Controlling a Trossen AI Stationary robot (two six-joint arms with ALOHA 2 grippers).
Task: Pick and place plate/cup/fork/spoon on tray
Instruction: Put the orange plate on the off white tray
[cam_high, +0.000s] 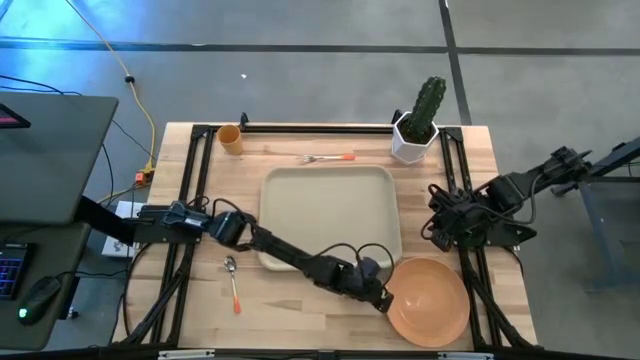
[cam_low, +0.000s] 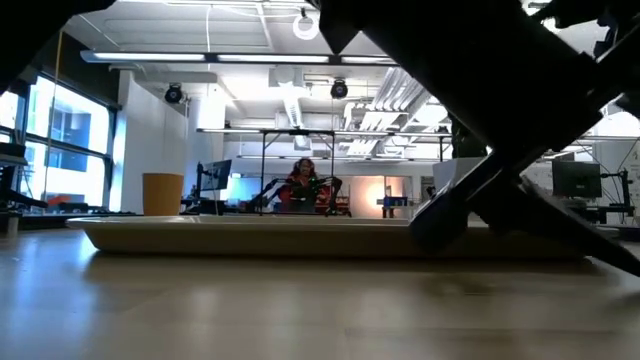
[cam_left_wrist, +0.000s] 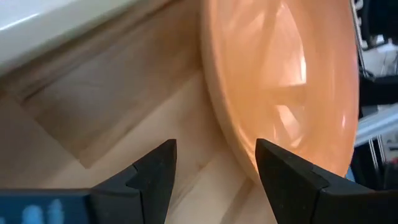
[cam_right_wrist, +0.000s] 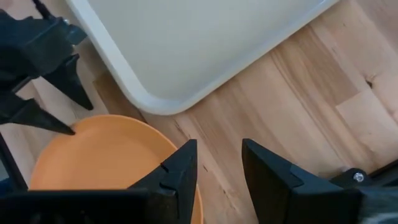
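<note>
- Light wooden table (cam_high: 300, 300): carries all the tableware; both dark arms work over it.
- Large pale beige rectangular tray with rounded corners and raised rim (cam_high: 330, 215): sits mid-table and is bare; no item has been placed on it yet.
- Round shallow orange matte plate (cam_high: 430, 300): lies flat on the wood at the tray's near right corner, just beside it and off it.
- Left gripper (cam_high: 385, 297): reached across the table to the plate's left edge. In the left wrist view the fingers (cam_left_wrist: 155, 171) stand wide apart with the plate rim running between them, not yet closed on it.
- Right gripper (cam_right_wrist: 217, 171): waits at the table's right side above the tray corner and plate, fingers parted, holding nothing.
- White pot with green cactus (cam_high: 418, 125): far right corner, clear of the work.
- Small yellow-orange round cup (cam_high: 231, 138): far left corner, upright, off the tray.
- Small orange-handled fork with metal tines (cam_high: 328, 158): on the wood just beyond the tray's far rim.
- Small orange-handled spoon with rounded metal bowl (cam_high: 233, 283): on the wood left of the tray.
- Risk, in my judgement: the rim is thin and lies flat; a shallow pinch could slip, or push the plate toward the table edge. A lifted plate may strike the tray's rim.
</note>
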